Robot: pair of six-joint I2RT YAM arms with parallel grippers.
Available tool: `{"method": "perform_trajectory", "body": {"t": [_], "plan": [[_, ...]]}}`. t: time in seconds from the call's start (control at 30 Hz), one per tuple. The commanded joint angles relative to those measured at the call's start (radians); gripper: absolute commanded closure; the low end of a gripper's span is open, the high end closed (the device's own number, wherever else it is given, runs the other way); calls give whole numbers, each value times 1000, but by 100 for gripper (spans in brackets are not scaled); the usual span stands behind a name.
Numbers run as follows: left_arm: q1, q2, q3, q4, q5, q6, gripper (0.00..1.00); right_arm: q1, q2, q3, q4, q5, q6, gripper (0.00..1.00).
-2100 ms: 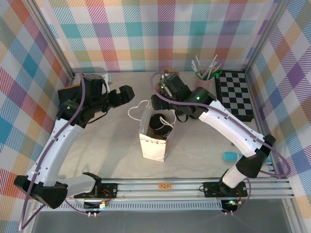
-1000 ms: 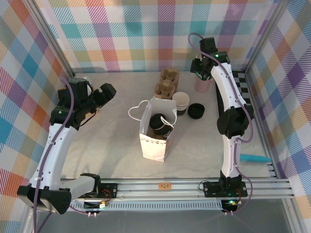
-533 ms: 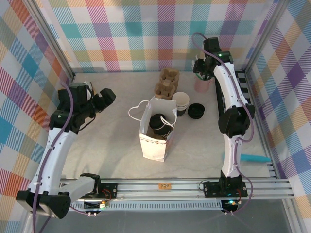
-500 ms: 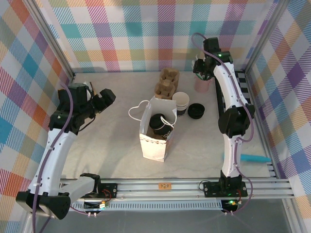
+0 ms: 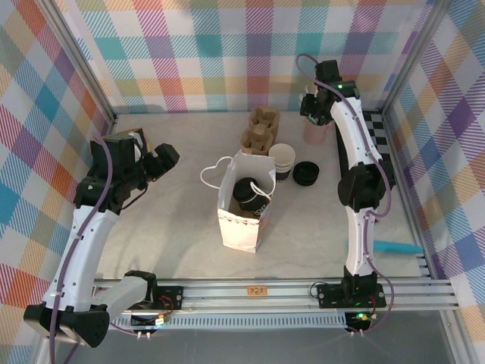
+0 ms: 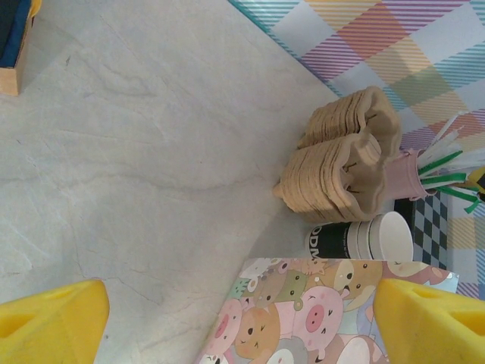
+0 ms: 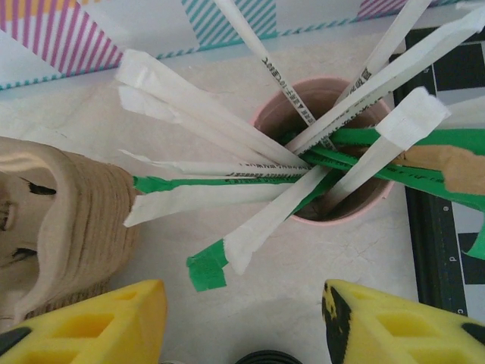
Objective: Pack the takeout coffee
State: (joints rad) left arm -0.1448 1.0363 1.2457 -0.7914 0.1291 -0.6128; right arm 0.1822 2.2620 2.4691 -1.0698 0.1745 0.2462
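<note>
Your left gripper (image 5: pixel 161 158) is hanging over the left side of the pale grey stone-look table (image 5: pixel 167 227). Its yellow fingers (image 6: pixel 49 326) are standing very wide apart. They are holding nothing and touching nothing.

Your right gripper (image 5: pixel 312 106) is hanging at the back of the table, right above the pink round cup (image 7: pixel 356 208) full of white and green paper-wrapped straws (image 7: pixel 227 186). Its yellow fingers (image 7: pixel 83 322) are standing apart too, one on each side of the view. Nothing is sitting between them (the straw tips are poking up near them, but I cannot tell if they are touching).

The takeout coffee (image 5: pixel 245 191), a small paper cup with a round black plastic lid, is sitting down inside the white paper bag (image 5: pixel 239 227) with the little pig pictures. The bag is standing upright in the middle of the table.

The coffee is sitting to the right of the left gripper and well apart from it. It is well apart from the right gripper too, and closer to the arm bases.

Just behind the bag, a stack of brown cardboard cup trays (image 5: pixel 260 129), a stack of white paper cups (image 5: pixel 282 161) and a loose black round lid (image 5: pixel 305 174) are sitting.
</note>
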Motion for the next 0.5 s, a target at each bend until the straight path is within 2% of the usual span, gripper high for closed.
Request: {"method": "perform_trajectory", "body": {"t": [0.0, 0.47], "plan": [[11, -23, -14, -25, -10, 15, 10, -10, -13, 8, -13, 11, -2, 45], [11, -24, -20, -26, -7, 18, 10, -26, -58, -57, 21, 48, -4, 47]]}}
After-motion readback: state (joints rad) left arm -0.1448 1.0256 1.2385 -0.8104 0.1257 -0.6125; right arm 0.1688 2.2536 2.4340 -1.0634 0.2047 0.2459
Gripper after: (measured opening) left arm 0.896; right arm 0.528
